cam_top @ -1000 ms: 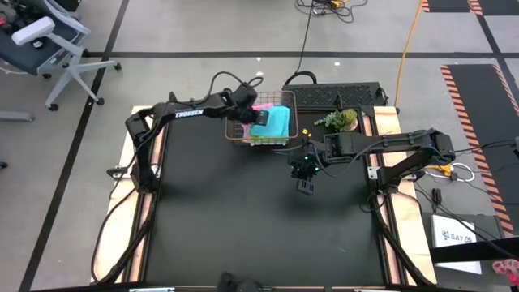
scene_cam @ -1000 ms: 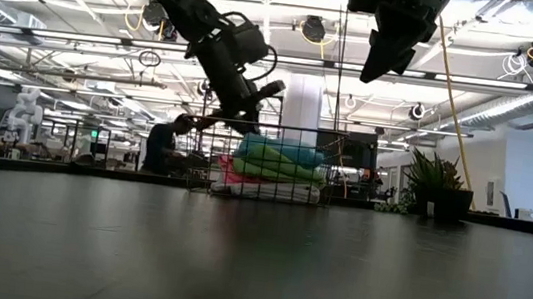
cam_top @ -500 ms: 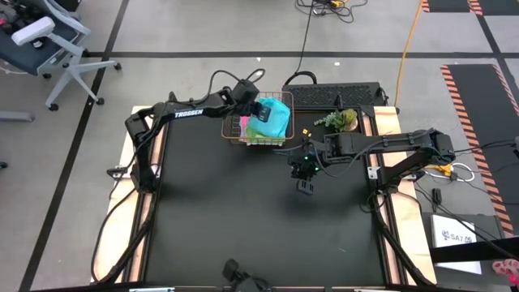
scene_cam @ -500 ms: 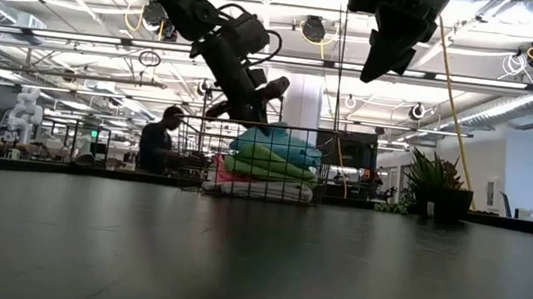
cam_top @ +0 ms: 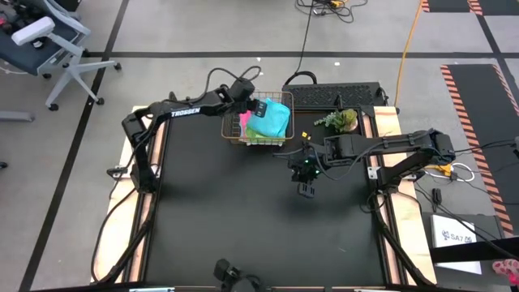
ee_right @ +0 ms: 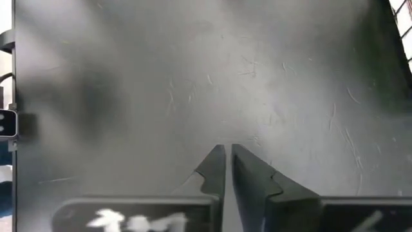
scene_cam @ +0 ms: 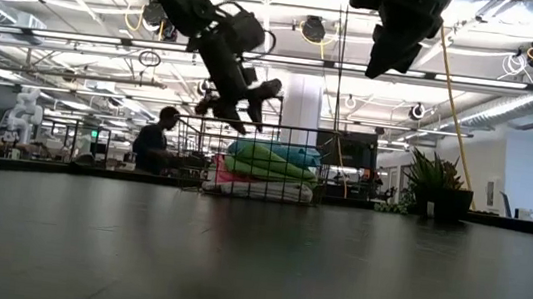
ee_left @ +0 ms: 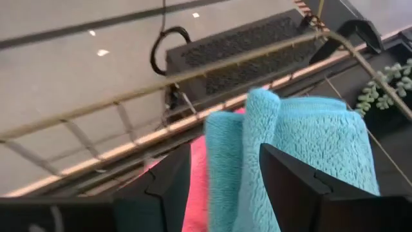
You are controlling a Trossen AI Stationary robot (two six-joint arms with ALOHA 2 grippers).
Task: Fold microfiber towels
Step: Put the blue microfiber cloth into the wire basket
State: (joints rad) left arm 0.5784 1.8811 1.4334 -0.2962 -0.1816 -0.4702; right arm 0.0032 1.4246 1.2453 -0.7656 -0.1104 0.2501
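Black table (cam_top: pixel 243 211) | left gripper (cam_top: pixel 253 107) apart above towels (cam_top: pixel 272 118) in basket (cam_top: pixel 235 134), upper centre; should lift clear | right gripper (cam_top: pixel 304 188) together, centre.

"TROSSEN" is printed on the left arm (cam_top: pixel 182 111).

You see copper wire basket (cam_top: pixel 253 132) at table's (cam_top: pixel 243 219) far edge, small green plant (cam_top: pixel 338 120) near it, office chair (cam_top: pixel 40 40) on floor.

Black jointed arms, white TROSSEN lettering (cam_top: pixel 186 112), looping black cables.
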